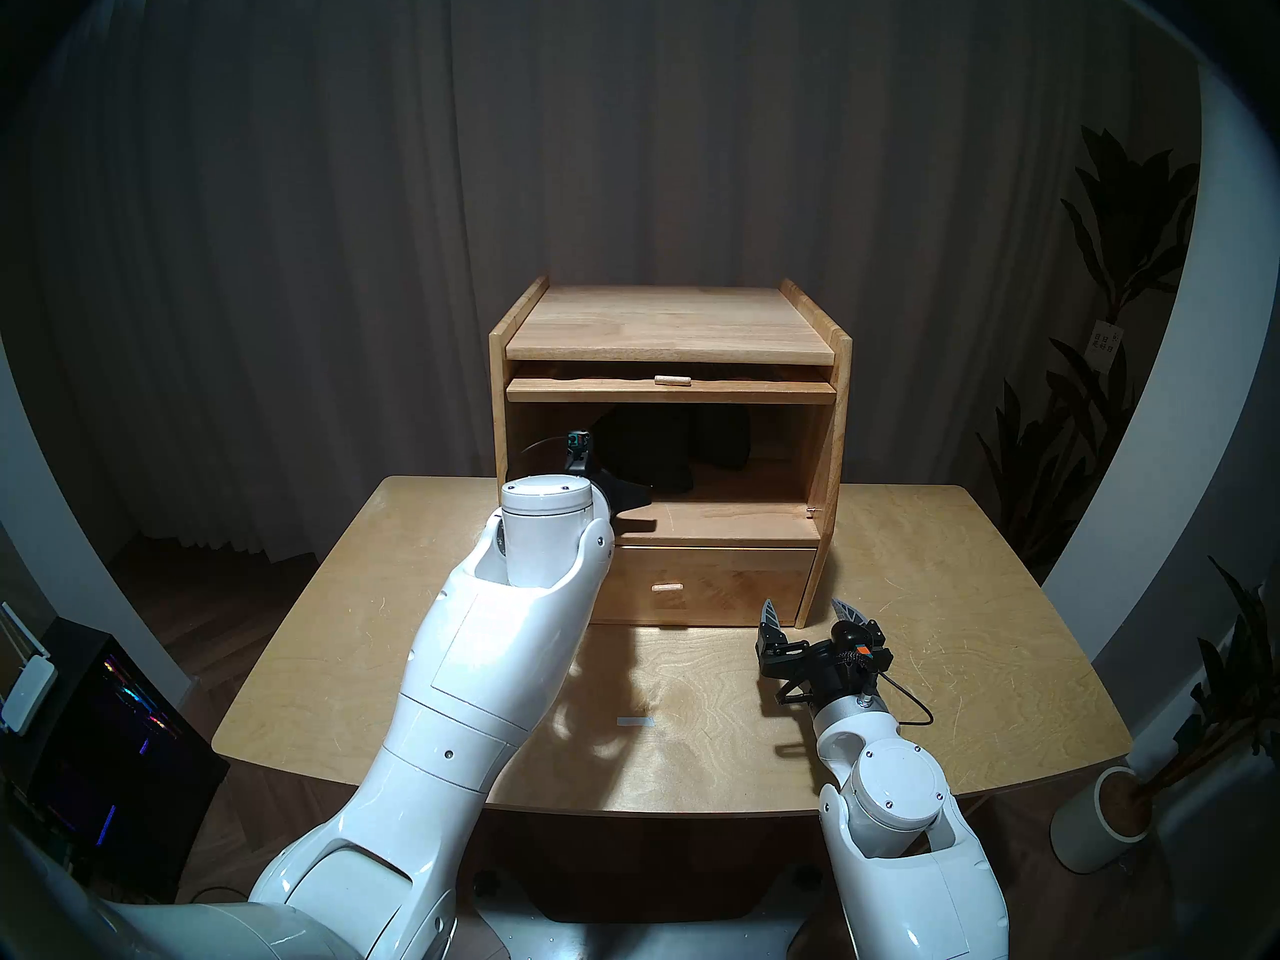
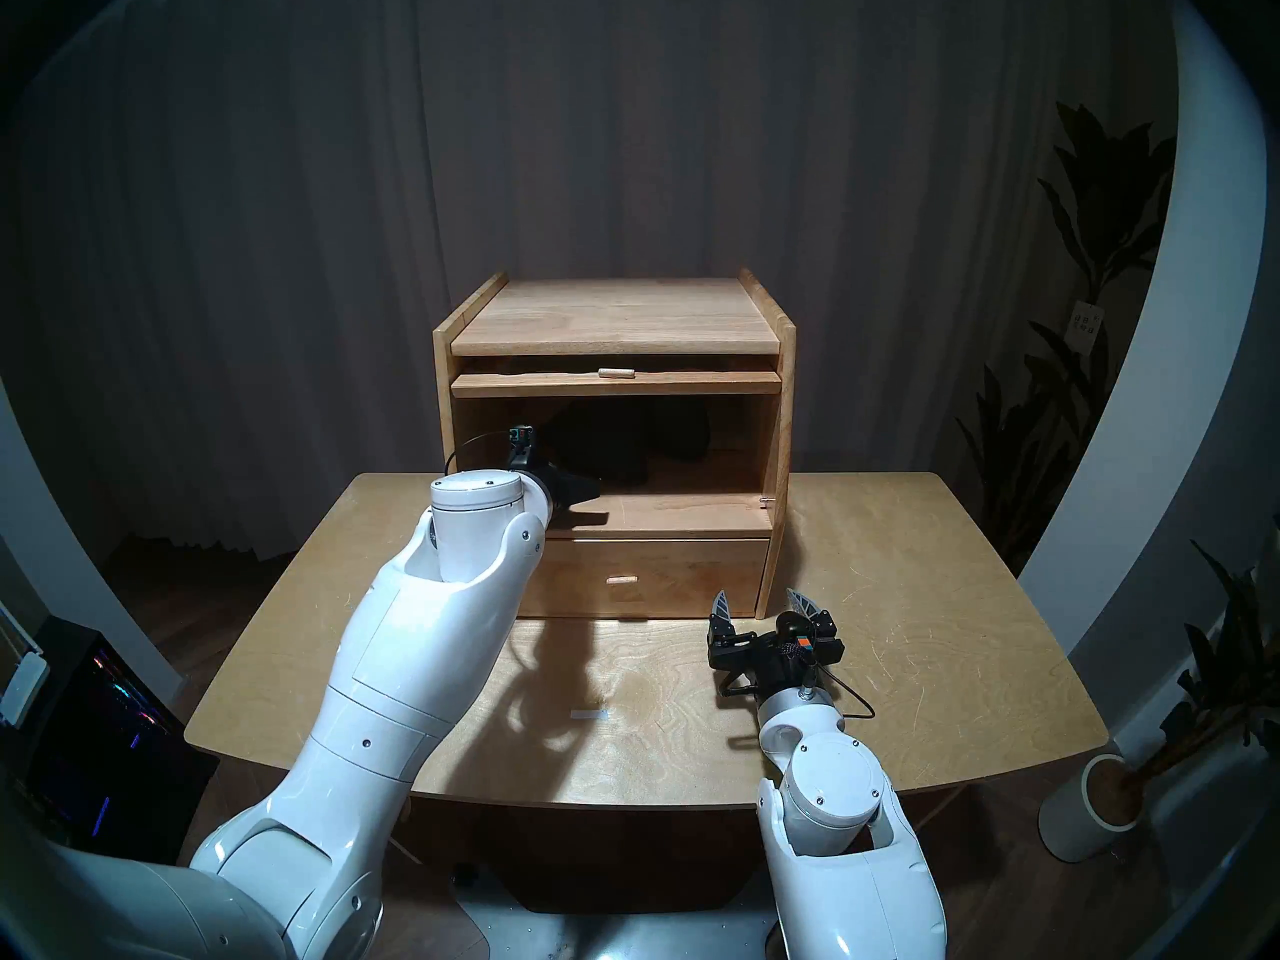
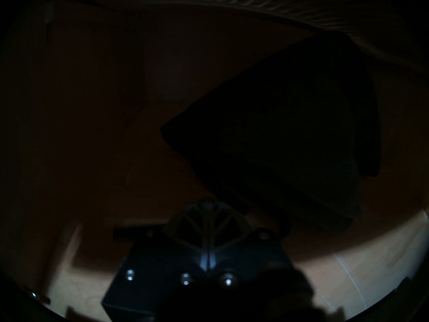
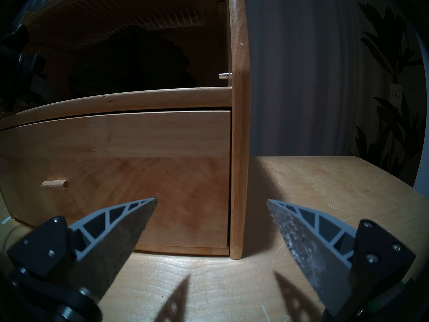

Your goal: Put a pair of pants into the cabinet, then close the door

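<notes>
While the pants (image 1: 668, 453) are lying deep inside the cabinet (image 1: 668, 328), a dark heap on the shelf, the door (image 1: 670, 389) is sitting pushed up flat under the top, so the front is wide open.

The left claw (image 1: 627, 498) is reaching in at the front left of the shelf, just beside the pants. It is pinched shut, but I cannot tell from where I am standing if it is touching the cloth. It is too dark in there.

The right claw (image 4: 211, 206) is waiting low over the bench (image 1: 935, 591), by the right bottom corner of the cabinet, near the drawer (image 1: 706, 584). It is spread wide and holding nothing.

What could go wrong? If the left claw is snagging the cloth when it is pulling out, the pants may be coming back out too. If a bit of cloth is hanging over the front edge, the door may be catching on it. The door knob (image 1: 670, 381) is small, so a claw may be slipping off it. The drawer knob (image 1: 666, 587) looks much the same, so grabbing that one would be a mix-up.
</notes>
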`<state>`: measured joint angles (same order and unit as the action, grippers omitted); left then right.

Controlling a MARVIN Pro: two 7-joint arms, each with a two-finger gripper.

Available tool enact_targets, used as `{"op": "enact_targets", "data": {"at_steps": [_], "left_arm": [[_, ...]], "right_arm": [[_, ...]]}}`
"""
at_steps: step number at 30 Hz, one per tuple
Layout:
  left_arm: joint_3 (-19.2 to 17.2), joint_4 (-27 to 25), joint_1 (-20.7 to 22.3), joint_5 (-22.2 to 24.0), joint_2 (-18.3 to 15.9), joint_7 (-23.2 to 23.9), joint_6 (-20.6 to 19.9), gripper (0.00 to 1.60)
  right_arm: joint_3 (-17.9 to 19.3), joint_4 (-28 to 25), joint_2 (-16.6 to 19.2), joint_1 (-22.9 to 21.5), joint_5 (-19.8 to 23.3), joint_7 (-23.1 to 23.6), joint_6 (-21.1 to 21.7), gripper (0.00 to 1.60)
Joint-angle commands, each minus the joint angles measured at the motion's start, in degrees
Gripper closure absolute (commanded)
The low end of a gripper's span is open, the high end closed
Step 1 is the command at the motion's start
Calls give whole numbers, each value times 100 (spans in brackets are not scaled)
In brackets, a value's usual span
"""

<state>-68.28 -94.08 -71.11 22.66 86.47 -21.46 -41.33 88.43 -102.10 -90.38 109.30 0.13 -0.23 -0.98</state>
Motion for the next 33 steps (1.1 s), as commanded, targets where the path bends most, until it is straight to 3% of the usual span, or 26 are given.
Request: {"op": "enact_targets", "data": {"at_steps": [1,14,20,27,33], "left_arm": [[451,-693,-593,-156,-127,22,24,0],[817,-1734,-1082,-946,-743,-494,357,0],[779,-2128,-1426,-1204,-998,-816,472,0],[744,-2672,-1871,-1250,-1169,-993,601,0],[836,-3163,-2123,-1120,-1283,-818,753,0]], "right_arm": [[-9,-108,-12,-34,2,-3,-30,0],[-7,-58,-9,-57,2,3,-30,0],[-7,-57,-10,-61,2,3,-35,0],[-7,-64,-11,-59,2,3,-38,0],[-7,-56,-11,-63,2,4,-36,0]]}}
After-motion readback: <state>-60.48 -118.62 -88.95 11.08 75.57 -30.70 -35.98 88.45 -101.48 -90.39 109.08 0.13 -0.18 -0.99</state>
